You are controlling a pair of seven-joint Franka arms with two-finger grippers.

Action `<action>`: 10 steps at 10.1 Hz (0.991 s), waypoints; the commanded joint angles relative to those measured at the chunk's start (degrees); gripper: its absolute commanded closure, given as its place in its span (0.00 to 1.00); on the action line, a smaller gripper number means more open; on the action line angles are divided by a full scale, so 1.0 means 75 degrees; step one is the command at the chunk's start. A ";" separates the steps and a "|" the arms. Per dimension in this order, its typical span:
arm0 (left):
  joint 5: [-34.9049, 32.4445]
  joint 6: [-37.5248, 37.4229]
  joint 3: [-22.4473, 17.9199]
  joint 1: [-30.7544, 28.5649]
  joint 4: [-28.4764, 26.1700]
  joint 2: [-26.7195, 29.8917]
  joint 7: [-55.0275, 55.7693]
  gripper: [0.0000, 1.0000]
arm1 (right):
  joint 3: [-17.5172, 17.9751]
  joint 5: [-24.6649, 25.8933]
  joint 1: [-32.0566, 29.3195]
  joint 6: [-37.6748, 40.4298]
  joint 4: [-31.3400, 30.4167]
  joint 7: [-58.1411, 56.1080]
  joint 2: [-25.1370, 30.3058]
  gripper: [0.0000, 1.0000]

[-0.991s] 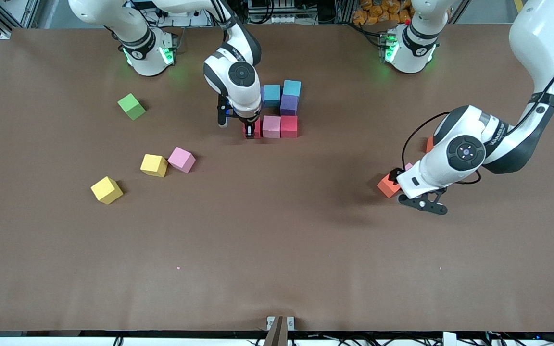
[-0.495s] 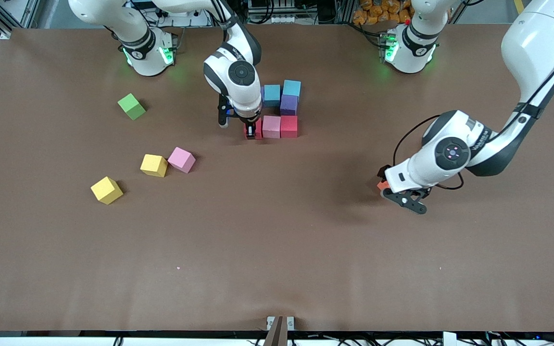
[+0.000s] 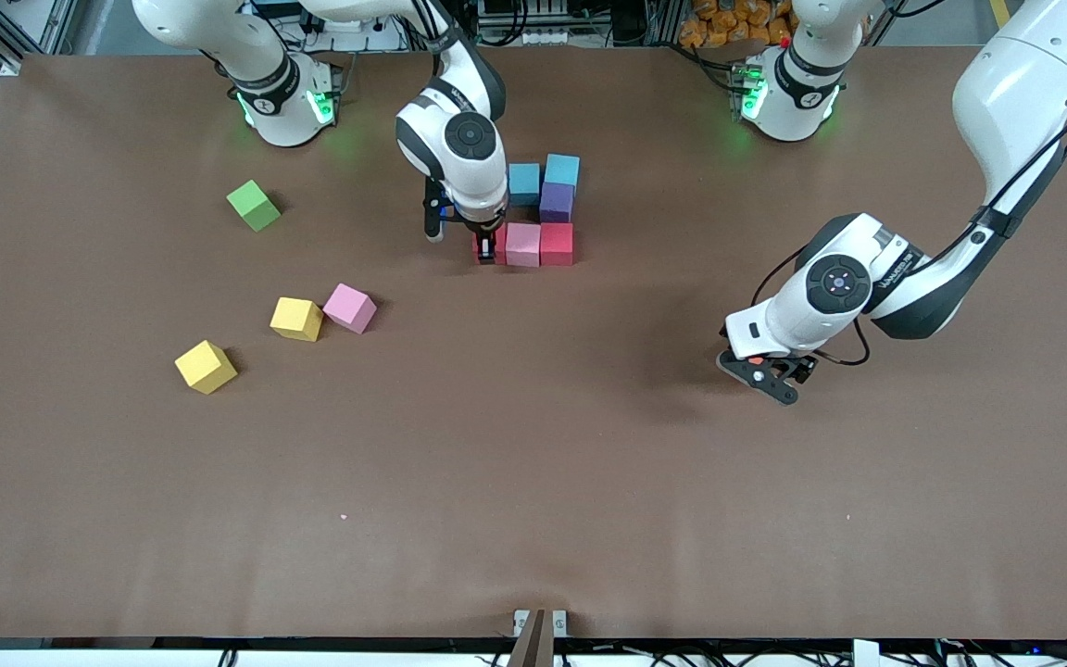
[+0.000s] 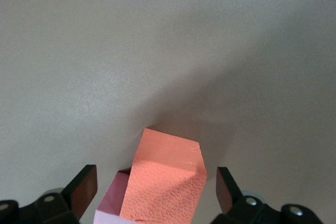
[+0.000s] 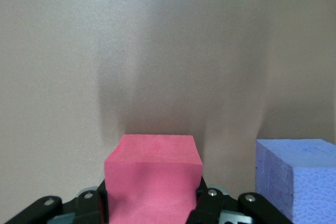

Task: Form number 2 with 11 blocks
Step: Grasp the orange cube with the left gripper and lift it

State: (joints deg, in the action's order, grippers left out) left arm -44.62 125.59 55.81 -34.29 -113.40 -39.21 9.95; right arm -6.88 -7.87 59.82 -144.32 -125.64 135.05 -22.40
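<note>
My right gripper (image 3: 485,252) is shut on a red block (image 5: 152,182), low at the table beside a pink block (image 3: 522,244) and another red block (image 3: 557,243), the row nearest the front camera. Farther from that camera, a purple block (image 3: 557,201) and two light blue blocks (image 3: 523,182) (image 3: 562,169) adjoin it. A blue block (image 5: 296,177) shows in the right wrist view. My left gripper (image 3: 760,371) is open, its fingers (image 4: 84,187) on either side of an orange block (image 4: 165,182) without touching it. A pink block (image 4: 113,203) leans against the orange one.
Toward the right arm's end of the table lie two yellow blocks (image 3: 296,318) (image 3: 206,366), a pink block (image 3: 349,308) and a green cube (image 3: 254,205). The brown table (image 3: 533,482) stretches bare toward the front camera.
My left gripper has swung toward the right arm's end of the table and now stands over the orange block, hiding it in the front view. The right gripper has barely shifted.
</note>
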 commanded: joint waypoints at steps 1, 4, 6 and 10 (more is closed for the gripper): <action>-0.0401 0.0432 -0.0035 -0.0162 -0.0324 0.0014 -0.0084 0.00 | -0.0032 -0.0088 0.0110 -0.0269 -0.0170 0.0263 0.0022 0.51; -0.0402 0.1100 -0.0035 -0.0618 -0.0792 0.0014 -0.0329 0.00 | -0.0032 -0.0088 0.0122 -0.0317 -0.0159 0.0520 0.0022 0.29; -0.0402 0.1359 -0.0035 -0.0725 -0.0958 0.0014 -0.0412 0.00 | -0.0032 -0.0088 0.0122 -0.0270 -0.0135 0.0521 0.0022 0.00; -0.0390 0.1383 -0.0047 -0.0655 -0.0946 -0.0068 -0.0366 0.02 | -0.0032 -0.0088 0.0181 -0.0037 -0.0135 0.0532 0.0127 0.00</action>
State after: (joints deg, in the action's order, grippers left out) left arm -46.07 134.97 55.09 -38.90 -120.00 -39.32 6.87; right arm -6.87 -7.94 60.12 -144.80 -125.78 136.97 -22.58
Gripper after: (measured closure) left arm 0.009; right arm 0.000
